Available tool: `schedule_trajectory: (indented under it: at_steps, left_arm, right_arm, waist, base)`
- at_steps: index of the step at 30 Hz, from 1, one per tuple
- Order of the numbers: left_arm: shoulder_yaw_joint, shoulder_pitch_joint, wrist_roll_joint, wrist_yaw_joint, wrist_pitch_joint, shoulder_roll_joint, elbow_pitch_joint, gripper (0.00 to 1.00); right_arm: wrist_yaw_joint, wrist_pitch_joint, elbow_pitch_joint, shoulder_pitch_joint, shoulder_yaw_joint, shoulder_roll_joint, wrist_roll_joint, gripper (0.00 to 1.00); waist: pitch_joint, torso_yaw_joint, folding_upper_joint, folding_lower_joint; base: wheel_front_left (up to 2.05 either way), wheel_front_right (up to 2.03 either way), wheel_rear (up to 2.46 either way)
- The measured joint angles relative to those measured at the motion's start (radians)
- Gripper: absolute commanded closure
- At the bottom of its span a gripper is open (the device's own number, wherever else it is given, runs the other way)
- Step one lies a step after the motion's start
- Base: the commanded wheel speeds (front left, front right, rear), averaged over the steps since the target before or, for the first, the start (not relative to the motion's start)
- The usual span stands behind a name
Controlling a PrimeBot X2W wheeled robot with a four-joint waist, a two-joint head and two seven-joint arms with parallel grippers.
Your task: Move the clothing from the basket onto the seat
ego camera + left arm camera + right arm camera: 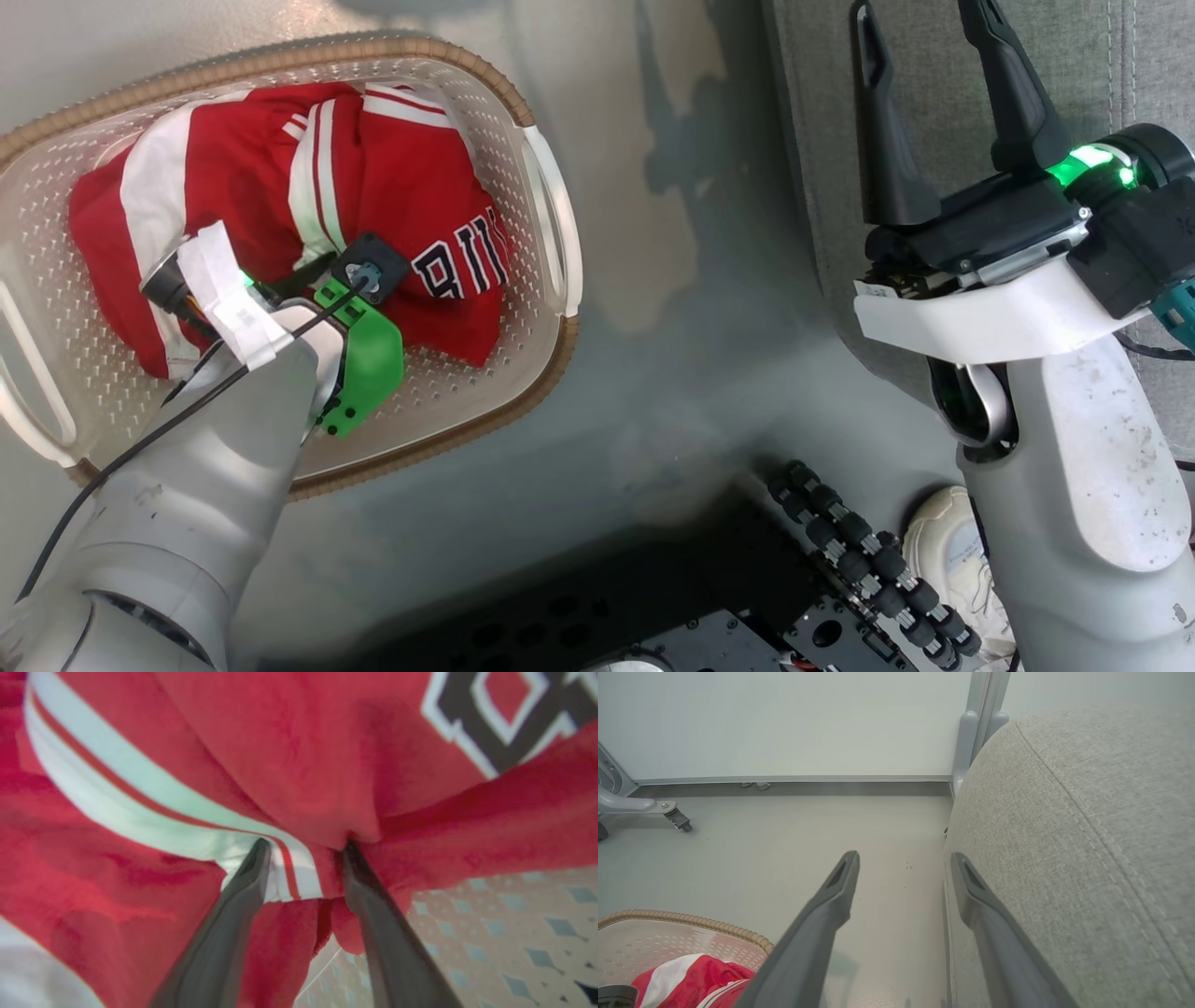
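Clothing [401,187] in the basket [439,49] on the floor [672,373], seat [812,140] to its right, floor between them.

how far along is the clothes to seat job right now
Done: nothing yet; the red clothing lies in the basket, none on the visible seat. In hand: the left hand is down in the pile, open fingers straddling a fold. The right hand hovers open beside the seat. Left: grip, lift, carry over.

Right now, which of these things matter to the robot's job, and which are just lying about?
Job: red clothing, basket holding it, grey seat, left fingers pushed into the clothing.
Lying about: white shoe, wheeled frame leg.
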Motion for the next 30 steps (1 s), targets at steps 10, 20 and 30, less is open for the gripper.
schedule_trajectory:
  at_steps: [10,20,30]
  left_arm:
    - [-0.015,-0.008,-0.012,0.001,-0.063,-0.030,0.004,1.00]
    - [-0.025,0.030,-0.091,0.001,-0.178,-0.088,-0.023,1.00]
    - [-0.062,0.102,-0.190,0.001,-0.217,-0.105,-0.117,1.00]
  right_arm:
    - [0.000,0.000,-0.001,-0.001,0.001,0.000,-0.008,0.00]
    - [0.000,0.000,0.033,0.007,-0.005,0.000,-0.035,0.00]
    - [0.000,0.000,0.083,0.068,-0.016,0.001,-0.058,0.00]
  waist:
    - [-0.035,0.012,0.0000,-0.0001]
    - [-0.132,0.043,0.0000,-0.0001]
    - [-0.273,0.090,0.0000,-0.0001]
  base:
    - [0.00,0.00,0.00]
    - [0.00,0.00,0.00]
    - [0.00,0.00,0.00]
